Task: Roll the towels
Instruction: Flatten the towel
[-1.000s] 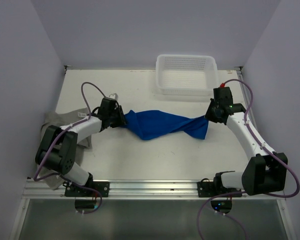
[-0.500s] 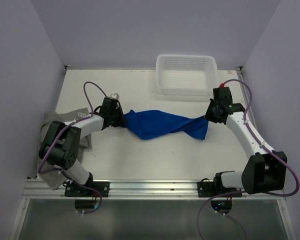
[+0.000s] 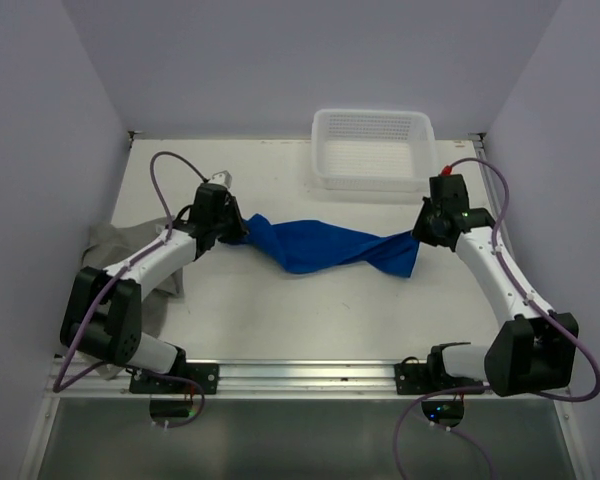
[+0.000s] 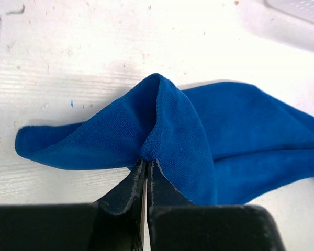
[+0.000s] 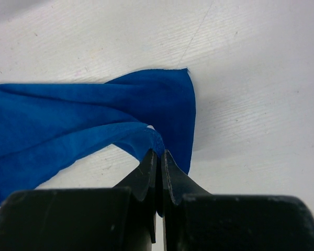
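So the blue towel [image 3: 320, 248] is strung out across the middle of the tabletop [image 3: 280, 320], one end in each gripper. The left gripper [image 4: 145, 166] is clenched right on a bunched corner; the wrist view shows the cloth peaking up into a little tent just past the fingertips. The right gripper [image 5: 158, 157] is pinched on the opposite corner the same way, with a flap hanging beside it.

What's changed over the last second: the left arm has reached out, carrying its end of the towel a bit further from the robot and slightly to the left. The right gripper has barely budged. The towel looks a touch more stretched now, but there's still a twist in the middle where it narrows.

My read is they're still trying to spread it flat before any rolling happens, so the task is early on. That twist needs to come out first, otherwise the roll will be lumpy.

From overhead I can't really tell if the middle is lifted or dragging on the tabletop, probably dragging.

The grey towel [image 3: 115, 242] is crumpled at the left edge, partly under the left arm, untouched. A white basket [image 3: 370, 183] sits at the far side, near the right gripper.
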`<state>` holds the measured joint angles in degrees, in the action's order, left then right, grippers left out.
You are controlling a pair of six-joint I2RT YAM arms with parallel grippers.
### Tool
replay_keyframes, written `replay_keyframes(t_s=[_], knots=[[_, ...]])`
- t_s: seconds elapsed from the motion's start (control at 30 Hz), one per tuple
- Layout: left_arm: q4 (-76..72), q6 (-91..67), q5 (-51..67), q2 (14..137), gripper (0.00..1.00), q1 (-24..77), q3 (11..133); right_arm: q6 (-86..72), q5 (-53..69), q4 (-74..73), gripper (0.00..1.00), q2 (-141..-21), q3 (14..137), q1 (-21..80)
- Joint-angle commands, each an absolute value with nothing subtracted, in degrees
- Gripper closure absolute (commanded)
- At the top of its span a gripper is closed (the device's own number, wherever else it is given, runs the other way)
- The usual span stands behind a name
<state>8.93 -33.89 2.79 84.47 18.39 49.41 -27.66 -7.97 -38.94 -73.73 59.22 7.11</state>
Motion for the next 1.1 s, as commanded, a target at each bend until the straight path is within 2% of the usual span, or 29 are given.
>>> replay_keyframes(t_s=[0.0,0.27,0.37,0.5,0.6,0.67,0.73,0.83,0.93,1.0,1.07], knots=[[11.3,-33.9,0.5,80.6,0.99,18.0,52.2,-26.3,-9.0,-40.2,1.0,-70.8,62.2,6.9],[13.5,-33.8,0.3,77.8,0.98,17.9,51.3,-25.4,-9.8,-41.4,1.0,-69.5,63.0,6.9],[14.1,-33.8,0.2,77.4,0.9,17.8,51.0,-25.3,-9.8,-41.4,1.0,-69.3,62.7,6.9],[13.6,-33.8,0.2,76.8,0.87,17.7,49.8,-25.2,-9.5,-41.2,1.0,-68.8,61.9,6.9],[13.5,-33.8,0.3,76.9,0.89,17.7,49.3,-25.2,-9.2,-41.0,1.0,-68.8,61.4,6.9],[13.6,-33.8,0.3,76.9,0.84,17.7,49.0,-25.2,-9.1,-41.0,1.0,-68.7,61.3,6.9],[13.8,-33.9,0.3,76.9,0.72,17.7,48.9,-25.2,-9.2,-41.0,1.0,-68.7,61.2,6.9],[13.7,-33.8,0.3,77.0,0.69,17.7,48.3,-25.3,-9.1,-40.7,1.0,-68.8,60.9,6.9],[12.9,-33.5,0.3,77.8,0.75,17.7,47.6,-25.6,-9.1,-40.3,1.0,-69.0,60.9,6.9],[12.9,-33.2,0.3,79.1,0.75,17.7,47.8,-25.6,-9.0,-40.3,1.0,-69.2,60.9,6.9],[12.7,-32.8,-2.3,80.1,0.67,17.7,47.9,-25.3,-8.9,-40.3,1.0,-69.2,60.9,6.9]])
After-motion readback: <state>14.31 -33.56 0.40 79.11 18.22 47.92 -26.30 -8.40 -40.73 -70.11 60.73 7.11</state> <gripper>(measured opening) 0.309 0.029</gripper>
